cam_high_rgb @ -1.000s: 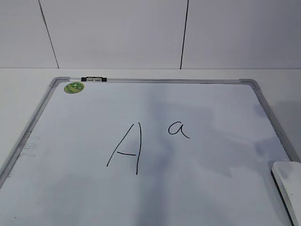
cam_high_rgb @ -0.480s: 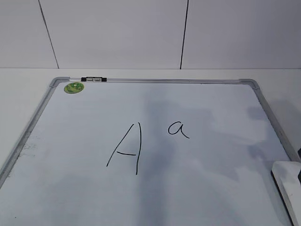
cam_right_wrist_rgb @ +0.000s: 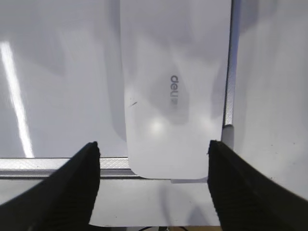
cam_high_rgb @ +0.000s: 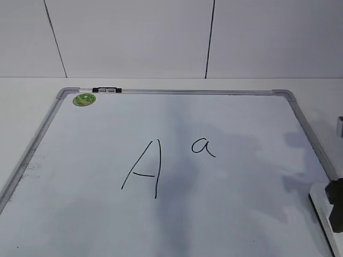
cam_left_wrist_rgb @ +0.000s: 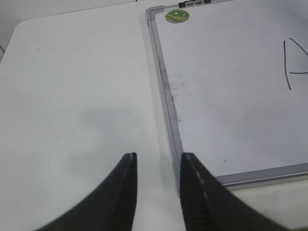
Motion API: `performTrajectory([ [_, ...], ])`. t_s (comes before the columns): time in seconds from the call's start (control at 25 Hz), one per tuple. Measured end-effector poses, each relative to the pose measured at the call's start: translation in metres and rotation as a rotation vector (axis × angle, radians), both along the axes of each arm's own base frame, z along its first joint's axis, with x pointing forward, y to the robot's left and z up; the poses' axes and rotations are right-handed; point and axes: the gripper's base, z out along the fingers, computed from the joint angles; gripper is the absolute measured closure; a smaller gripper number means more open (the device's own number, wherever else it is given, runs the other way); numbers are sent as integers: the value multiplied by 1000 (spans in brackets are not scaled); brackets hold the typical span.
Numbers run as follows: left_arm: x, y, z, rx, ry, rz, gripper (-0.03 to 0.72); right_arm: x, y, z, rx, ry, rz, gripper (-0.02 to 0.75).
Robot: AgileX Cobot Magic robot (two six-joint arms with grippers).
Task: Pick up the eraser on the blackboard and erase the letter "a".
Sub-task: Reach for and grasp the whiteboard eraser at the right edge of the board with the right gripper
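Observation:
The blackboard (cam_high_rgb: pixel 225 112) is a white board with a grey frame and lies flat on the table. A small handwritten "a" (cam_high_rgb: pixel 203 146) sits right of a large capital "A" (cam_high_rgb: pixel 144 168). The white eraser (cam_high_rgb: pixel 324 211) lies at the board's near right corner; in the right wrist view (cam_right_wrist_rgb: pixel 175 86) it shows grey lettering. My right gripper (cam_right_wrist_rgb: pixel 153 147) is open, its fingers either side of the eraser's near end, apart from it. It shows dark at the exterior view's right edge (cam_high_rgb: pixel 336 201). My left gripper (cam_left_wrist_rgb: pixel 158 159) is open and empty above the table and the board's left frame edge.
A round green sticker (cam_high_rgb: pixel 84 99) and a small black-and-silver clip (cam_high_rgb: pixel 107 90) sit at the board's far left corner. Smudges mark the board's left edge (cam_left_wrist_rgb: pixel 175 86). White table (cam_left_wrist_rgb: pixel 72 96) lies left of the board. A tiled wall (cam_high_rgb: pixel 161 37) stands behind.
My right gripper has come into the exterior view at the right edge, over the eraser. The board, letters and eraser have not moved.

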Motion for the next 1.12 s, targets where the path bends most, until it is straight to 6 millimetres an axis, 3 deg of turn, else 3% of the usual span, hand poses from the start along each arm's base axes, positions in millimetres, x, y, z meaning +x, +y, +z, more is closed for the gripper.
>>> performTrajectory([
  [0.36,0,0,0,0,0,0,453,0,-1,-4,-7,-2,-6,175],
  [0.56,0,0,0,0,0,0,452,0,-3,-4,-38,-4,10,71],
  [1.12,0,0,0,0,0,0,454,9,-1,-17,-42,27,11,60],
])
